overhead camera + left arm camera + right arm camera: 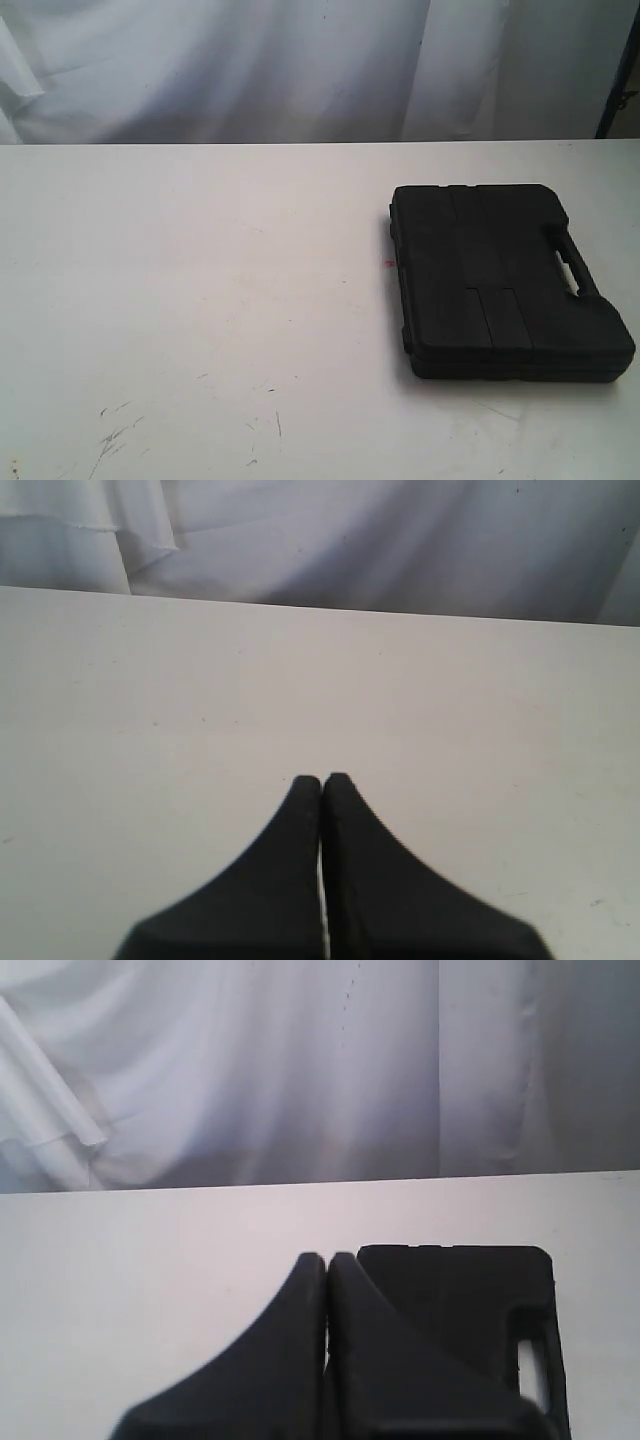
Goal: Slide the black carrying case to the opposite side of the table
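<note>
The black carrying case (505, 280) lies flat on the right half of the white table (200, 300), its handle (570, 262) on its right edge. Neither gripper shows in the exterior view. In the right wrist view my right gripper (326, 1257) is shut with nothing between its fingers, and the case (470, 1295) lies just beyond and beside its tips. My left gripper (322, 779) is shut and empty over bare table (150, 730), with no case in its view.
A white curtain (250, 60) hangs behind the table's far edge. A small red spot (385, 264) marks the tabletop just left of the case. Dark scuff marks (115, 435) lie near the front left.
</note>
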